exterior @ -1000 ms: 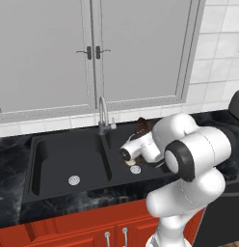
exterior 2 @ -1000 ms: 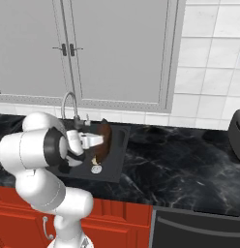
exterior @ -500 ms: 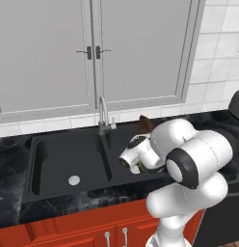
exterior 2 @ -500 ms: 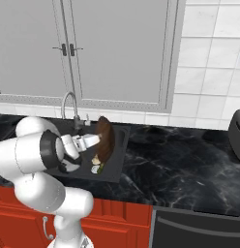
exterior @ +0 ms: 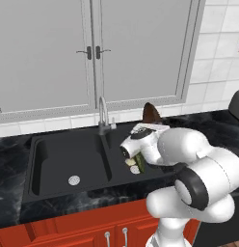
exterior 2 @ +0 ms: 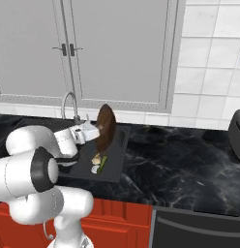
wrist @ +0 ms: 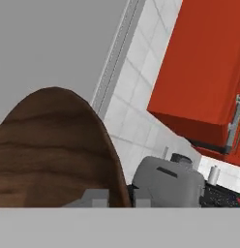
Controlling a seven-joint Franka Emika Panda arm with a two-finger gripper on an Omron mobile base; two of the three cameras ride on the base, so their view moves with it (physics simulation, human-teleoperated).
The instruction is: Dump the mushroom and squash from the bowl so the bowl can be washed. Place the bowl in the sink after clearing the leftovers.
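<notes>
While the bowl (exterior: 151,115) is tipped on edge above the sink's (exterior: 49,159) right basin in the left base view, the mushroom (exterior: 130,162) and squash (exterior: 140,161) are seen lying by the drain. From the right base view, the gripper (exterior 2: 94,134) is clamped on the bowl's rim. Through the hand view, wood grain is shown close up: a stiff, light, smooth bowl, best held at the rim.

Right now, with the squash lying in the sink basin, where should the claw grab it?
Grip the squash across its narrow middle, coming straight down. It lies flat and elongated on the sink floor beside the mushroom, so close across the short width and stay clear of that pale lump.
</notes>
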